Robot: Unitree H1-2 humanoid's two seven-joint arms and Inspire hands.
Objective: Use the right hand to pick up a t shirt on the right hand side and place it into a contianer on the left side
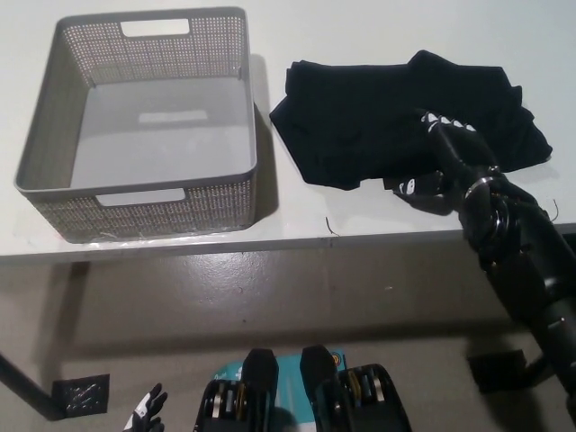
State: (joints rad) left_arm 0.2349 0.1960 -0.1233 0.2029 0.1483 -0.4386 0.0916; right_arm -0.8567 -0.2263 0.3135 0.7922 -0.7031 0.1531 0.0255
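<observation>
The surface (pixel 378 236) is white, with its near edge just below the right robot hand (pixel 439 157). The basket (pixel 254 135) — grey, perforated, nothing seen inside — stands well to the left of that hand, its right wall near the shirt's left edge but apart from it. The shirt (pixel 360 117), black and bunched, lies under and to the left of the hand.

The right hand is laid over the shirt's near right part, fingers spread and not closed on any cloth; whether the fingertips touch the fabric cannot be told against black on black. The step in hand is judged to be the grasp. It would be done best if the fingers were pressed down into a thick fold rather than the thin hem, closed fully, then lifted high — so that no trailing cloth is caught on the basket wall.

The left robot hand (pixel 147 416) is seen far down to the left, idle, fingers apart.
</observation>
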